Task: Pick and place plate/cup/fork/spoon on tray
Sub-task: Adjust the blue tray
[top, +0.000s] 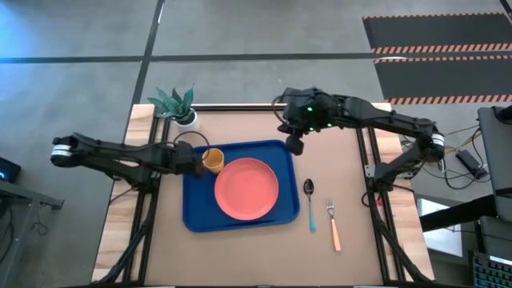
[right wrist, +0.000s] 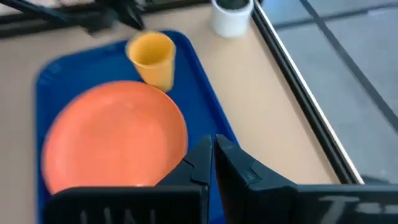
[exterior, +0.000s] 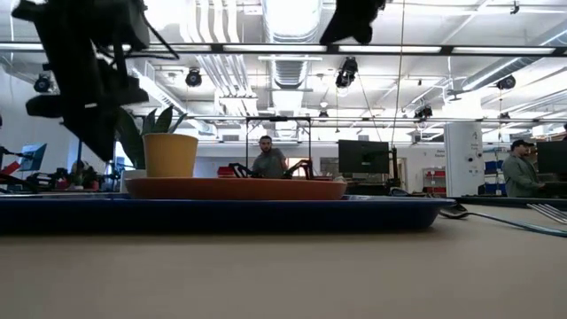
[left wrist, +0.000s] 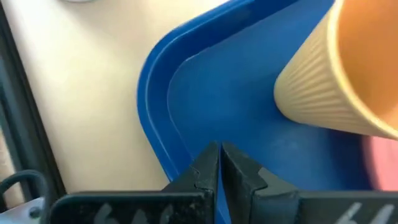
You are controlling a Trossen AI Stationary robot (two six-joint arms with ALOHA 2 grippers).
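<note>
The blue tray lies on the table. The coral plate sits flat on it, and the orange-yellow cup stands upright on the tray's far left part. On the table right of the tray lie the blue-handled spoon and, right of that, the fork. My left gripper is shut, hanging just left of the cup over the tray's left end and holding nothing. My right gripper is shut and empty, raised above the tray's far right corner.
A white pot with a green plant stands at the table's far left corner, close behind the cup. Black frame rails run along the table's left and right sides. In the low view, people stand in the room beyond the table.
</note>
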